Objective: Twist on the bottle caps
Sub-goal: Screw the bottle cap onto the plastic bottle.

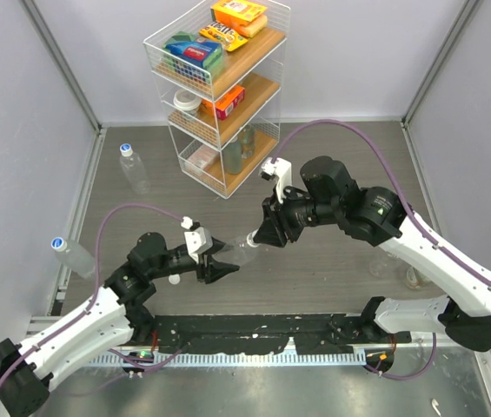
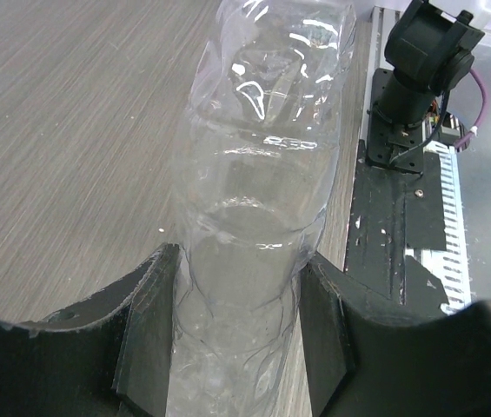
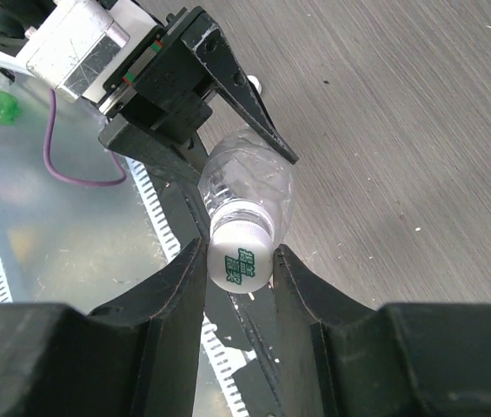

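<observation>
Holding one clear bottle (image 1: 243,252) off the table at mid-frame, one arm on each end.

Top view: the left gripper (image 1: 217,269) has the bottle's body and the right gripper (image 1: 264,236) meets its neck end; a second bottle (image 1: 135,172), blue-capped, sits at upper left. Left wrist view: both fingers (image 2: 145,339) are clamped on the ribbed body at the bottom of the frame. Right wrist view: a white cap (image 3: 241,257) with green print sits on the neck at lower centre, the jaws closed against its sides.
</observation>
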Controlling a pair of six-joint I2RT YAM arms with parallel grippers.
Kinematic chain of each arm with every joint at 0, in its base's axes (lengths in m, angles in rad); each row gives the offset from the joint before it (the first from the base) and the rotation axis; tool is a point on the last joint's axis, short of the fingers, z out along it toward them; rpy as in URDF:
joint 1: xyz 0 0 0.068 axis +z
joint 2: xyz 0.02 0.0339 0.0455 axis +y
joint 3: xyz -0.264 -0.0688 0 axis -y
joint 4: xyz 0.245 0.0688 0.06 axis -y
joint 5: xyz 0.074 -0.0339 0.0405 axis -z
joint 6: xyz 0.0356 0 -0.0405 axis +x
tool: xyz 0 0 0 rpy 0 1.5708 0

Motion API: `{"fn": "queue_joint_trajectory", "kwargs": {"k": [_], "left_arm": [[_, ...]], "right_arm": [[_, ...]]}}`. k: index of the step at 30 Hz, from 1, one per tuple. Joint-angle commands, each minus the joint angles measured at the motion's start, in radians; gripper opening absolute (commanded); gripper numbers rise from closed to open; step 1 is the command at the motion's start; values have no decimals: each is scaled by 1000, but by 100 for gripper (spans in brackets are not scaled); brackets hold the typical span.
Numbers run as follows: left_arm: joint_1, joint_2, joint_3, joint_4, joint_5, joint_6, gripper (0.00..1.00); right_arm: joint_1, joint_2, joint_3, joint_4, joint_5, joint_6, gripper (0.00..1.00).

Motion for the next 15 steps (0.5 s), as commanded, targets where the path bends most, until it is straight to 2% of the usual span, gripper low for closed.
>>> {"fn": "queue_joint_trajectory", "kwargs": {"k": [1,7,12,15], "left_arm": [[0,-37,-6,89,51,-5,21],[0,-34,2,86,81,-9,22],[0,-18,5,95,103,-3,21],[0,-16,5,106,126,-11,21]], "right_arm": [[6,-10,4,-22,6,-46,6],[6,4,-17,-10,-52,-55,6],[11,20,-22,-3,-208,-112,6],[14,27,-16,-40,-230,-140,5]]}}
